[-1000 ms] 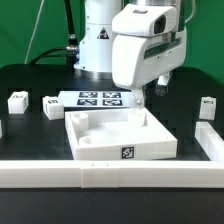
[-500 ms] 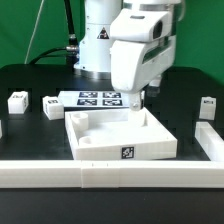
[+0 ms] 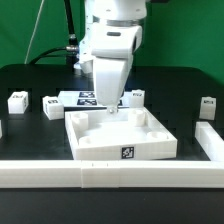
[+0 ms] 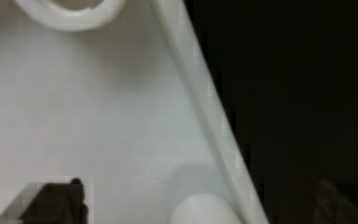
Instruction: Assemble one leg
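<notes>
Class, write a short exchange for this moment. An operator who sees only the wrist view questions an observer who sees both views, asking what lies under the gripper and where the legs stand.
Operator: My wrist view shows a round socket in something white. What is it?
Observer: It is the square panel. The gripper hangs over its far edge, on the side toward the marker board.
Operator: Where is the closest leg?
Observer: A leg stands just behind the panel, to the exterior view's right of the gripper. Two more legs stand farther off at the exterior view's left.
</notes>
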You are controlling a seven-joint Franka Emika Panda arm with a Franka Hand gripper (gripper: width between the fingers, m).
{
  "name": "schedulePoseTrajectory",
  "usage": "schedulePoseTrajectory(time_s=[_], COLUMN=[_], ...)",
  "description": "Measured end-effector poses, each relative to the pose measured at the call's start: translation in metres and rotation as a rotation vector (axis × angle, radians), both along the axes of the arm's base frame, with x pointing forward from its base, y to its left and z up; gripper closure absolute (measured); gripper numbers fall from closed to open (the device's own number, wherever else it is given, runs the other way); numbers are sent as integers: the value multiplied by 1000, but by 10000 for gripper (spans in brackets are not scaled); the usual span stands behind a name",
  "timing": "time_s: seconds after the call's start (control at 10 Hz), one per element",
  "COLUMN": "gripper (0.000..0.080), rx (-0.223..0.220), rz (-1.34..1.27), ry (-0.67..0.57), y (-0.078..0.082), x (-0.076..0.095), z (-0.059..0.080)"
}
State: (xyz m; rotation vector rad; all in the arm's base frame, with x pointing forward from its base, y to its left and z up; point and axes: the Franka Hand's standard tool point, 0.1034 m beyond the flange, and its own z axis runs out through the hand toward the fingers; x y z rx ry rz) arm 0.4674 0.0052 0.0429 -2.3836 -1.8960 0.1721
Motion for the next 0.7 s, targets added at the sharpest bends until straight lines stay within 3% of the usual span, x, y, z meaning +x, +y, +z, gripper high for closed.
schedulePoseTrajectory(time_s=[0.3,0.5,0.7], gripper=[150,150,150], rx=[4,41,64], rz=[24,233,372], ry=[-3,-31,-37], y=[-1,-12,-10], x=[0,-7,-12], z=[-1,-7,-18])
